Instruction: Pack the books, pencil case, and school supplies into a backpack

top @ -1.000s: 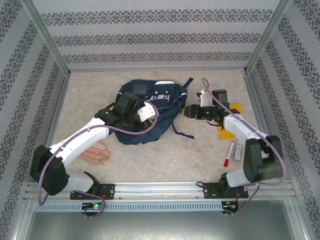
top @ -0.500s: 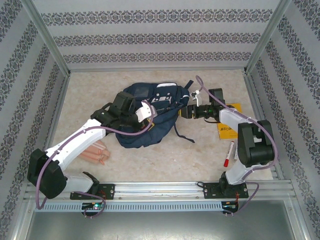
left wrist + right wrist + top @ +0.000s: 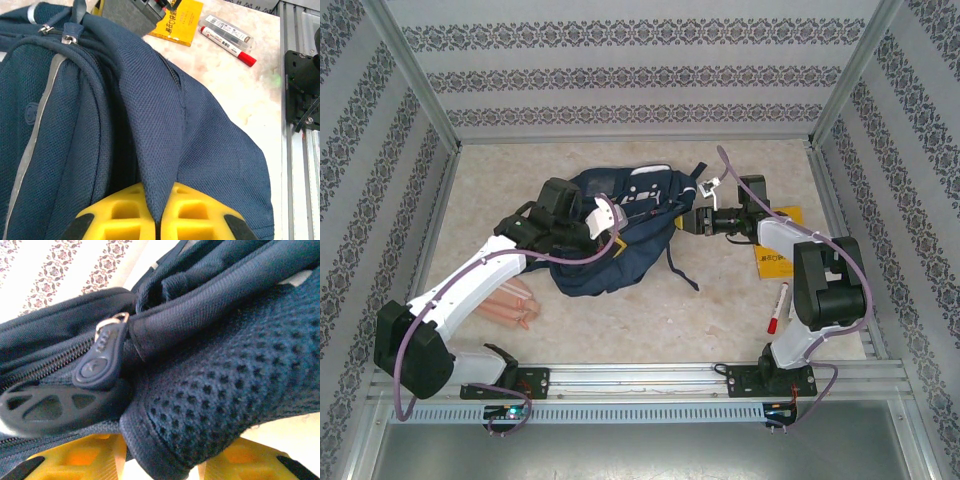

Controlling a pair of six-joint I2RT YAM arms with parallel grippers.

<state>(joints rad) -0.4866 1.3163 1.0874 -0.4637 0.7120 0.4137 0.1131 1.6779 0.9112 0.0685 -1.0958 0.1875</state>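
The navy backpack (image 3: 642,198) lies mid-table. My left gripper (image 3: 618,228) is shut on a raised fold of its fabric (image 3: 155,150), pinched between the yellow fingers (image 3: 200,210). My right gripper (image 3: 684,222) is at the bag's right edge, its jaws closed around a padded mesh strap (image 3: 225,380) beside a zipper pull (image 3: 100,357). The yellow book (image 3: 778,258) (image 3: 177,22) lies to the right, partly under the right arm. The red-capped marker (image 3: 777,310) (image 3: 227,46) lies nearer the front. The peach pencil case (image 3: 512,305) sits under the left arm.
A small clear-packaged item (image 3: 798,300) (image 3: 225,31) lies next to the marker. Loose dark straps (image 3: 680,268) trail from the bag toward the front. Patterned walls and metal rails (image 3: 640,375) enclose the table.
The right gripper moved left onto the backpack's edge and its jaws narrowed around the strap. The left gripper, still holding the fold, drew the bag slightly left.
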